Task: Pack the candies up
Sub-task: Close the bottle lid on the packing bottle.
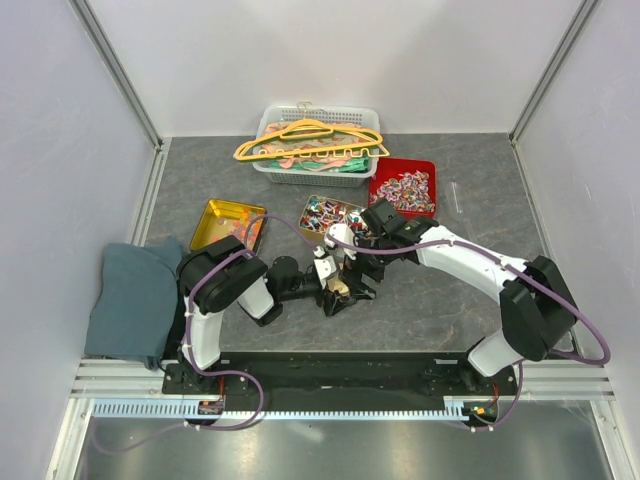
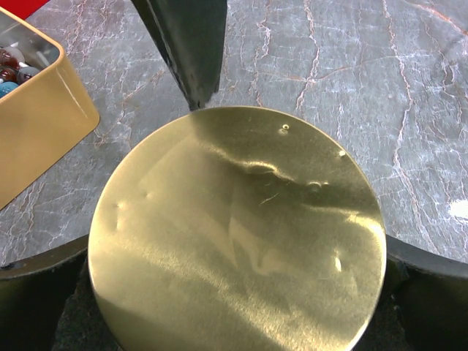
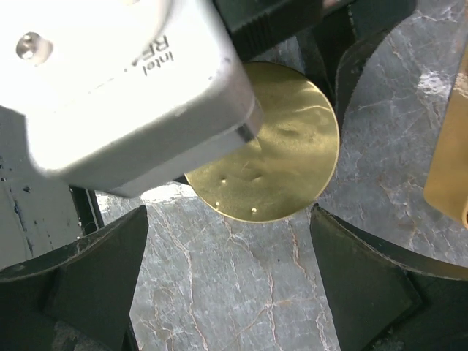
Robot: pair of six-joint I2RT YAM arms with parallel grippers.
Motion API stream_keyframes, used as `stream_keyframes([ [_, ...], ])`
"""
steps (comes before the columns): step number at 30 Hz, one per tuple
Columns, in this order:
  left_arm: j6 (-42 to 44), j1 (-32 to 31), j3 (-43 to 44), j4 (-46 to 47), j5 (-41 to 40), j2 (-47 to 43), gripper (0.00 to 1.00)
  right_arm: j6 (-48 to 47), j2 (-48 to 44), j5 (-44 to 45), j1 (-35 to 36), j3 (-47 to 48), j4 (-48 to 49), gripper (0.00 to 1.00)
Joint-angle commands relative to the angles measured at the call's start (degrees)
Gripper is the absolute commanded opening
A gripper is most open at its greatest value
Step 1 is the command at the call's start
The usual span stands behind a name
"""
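Wrapped candies [image 1: 405,188] fill a red tray [image 1: 428,165] at the back right. More candies [image 1: 322,212] lie in a rectangular gold tin [image 1: 306,225], whose corner shows in the left wrist view [image 2: 33,121] with a few candies [image 2: 13,69]. My left gripper [image 1: 340,292] is open around a round gold lid [image 2: 234,227], just above the table. My right gripper [image 1: 352,262] hovers open and empty beside it. One of its fingers [image 2: 186,44] touches the lid's far edge. The lid also shows in the right wrist view [image 3: 281,150].
A second gold tin [image 1: 227,225] stands at the left. A white basket [image 1: 318,170] of hangers [image 1: 310,140] is at the back. A grey cloth [image 1: 135,295] lies at the left edge. The left wrist camera housing [image 3: 117,88] blocks part of the right wrist view.
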Motion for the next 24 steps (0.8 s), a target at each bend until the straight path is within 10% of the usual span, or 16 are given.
stream_keyframes([
  [1, -1.13, -0.02, 0.87, 18.87, -0.57, 0.59, 0.99, 0.99, -2.27, -1.36, -1.82, 2.23, 1.24, 0.96],
  [24, 4.41, -0.02, -1.68, 6.66, 3.91, -5.47, 0.99, 5.83, 0.28, 5.41, -4.38, 1.26, 7.58, 0.95],
])
